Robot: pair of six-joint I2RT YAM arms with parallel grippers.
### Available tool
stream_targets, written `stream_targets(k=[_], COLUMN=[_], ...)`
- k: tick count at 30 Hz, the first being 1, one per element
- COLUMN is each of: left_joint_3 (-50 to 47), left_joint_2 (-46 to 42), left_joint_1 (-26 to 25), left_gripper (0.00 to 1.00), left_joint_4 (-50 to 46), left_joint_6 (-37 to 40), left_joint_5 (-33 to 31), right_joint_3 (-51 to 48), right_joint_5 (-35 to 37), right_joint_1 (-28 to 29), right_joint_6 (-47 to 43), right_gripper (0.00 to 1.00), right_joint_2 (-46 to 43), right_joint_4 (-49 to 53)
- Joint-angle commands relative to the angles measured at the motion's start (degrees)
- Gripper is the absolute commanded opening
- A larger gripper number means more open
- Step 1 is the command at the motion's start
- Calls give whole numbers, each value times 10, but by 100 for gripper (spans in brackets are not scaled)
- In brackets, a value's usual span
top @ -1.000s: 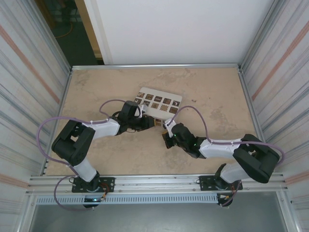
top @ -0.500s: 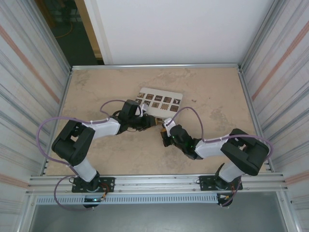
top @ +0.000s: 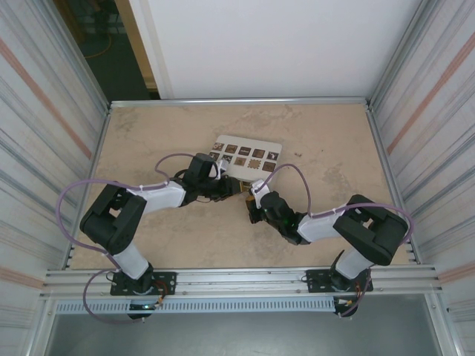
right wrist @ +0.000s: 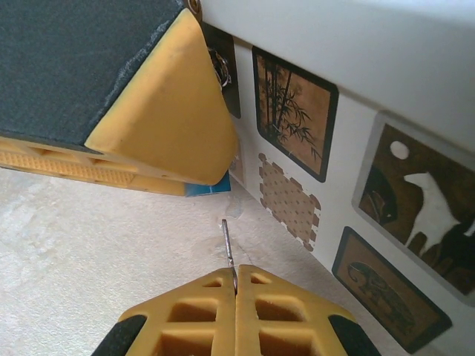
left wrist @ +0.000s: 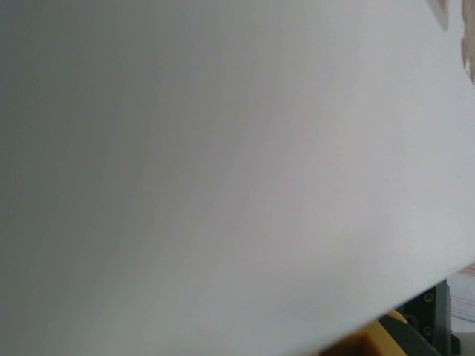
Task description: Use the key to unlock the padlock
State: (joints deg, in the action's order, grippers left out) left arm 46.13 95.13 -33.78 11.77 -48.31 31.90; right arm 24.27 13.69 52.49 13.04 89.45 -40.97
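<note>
Top view: a white box with pictures on it stands on the worktop [top: 148, 133]. Both arms reach toward the box's near edge. The left end effector [top: 228, 190] sits at that edge. The right end effector [top: 251, 208] sits just beside it, a little nearer the arm bases.

Left wrist view: a blurred white surface lies close to the lens. One yellow finger [left wrist: 375, 343] is at the lower right. I cannot tell from here whether this end effector is clenched.

Right wrist view: the right fingers are pressed together on the key [right wrist: 228, 248], whose thin blade points at the box's edge. A blue body [right wrist: 208, 190], seemingly the padlock, peeks from under the left end effector's yellow fingers, touching the box's edge. Whether those fingers clamp it cannot be told.
</note>
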Motion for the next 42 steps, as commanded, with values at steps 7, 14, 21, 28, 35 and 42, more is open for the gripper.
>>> stream_targets(k=[7,14,21,28,35,42], left_joint_3=[20,21,20,24,24,23], left_joint_2=[-4,-2,-4,-2,-3,-8], left_joint_1=[-4,-4,-4,-5,-6,-7], left_gripper=[5,5,5,5,5,5], left_joint_4=[16,16,15,15,20,20], left_joint_6=[-11,-11,-11,-12,-21,-32], left_joint_5=[24,24,25,28,36,52], right_joint_3=[7,9,20,25,25,25], right_joint_5=[8,9,6,2,14,3], right_joint_1=[3,2,0,-1,-3,-15], right_joint_6=[11,9,5,4,5,-4], right_gripper=[0,0,0,0,0,0], right_joint_2=[-31,-38,-23,-22,-18,-7], right_joint_4=[-5,1,-10,-16,-37,-82])
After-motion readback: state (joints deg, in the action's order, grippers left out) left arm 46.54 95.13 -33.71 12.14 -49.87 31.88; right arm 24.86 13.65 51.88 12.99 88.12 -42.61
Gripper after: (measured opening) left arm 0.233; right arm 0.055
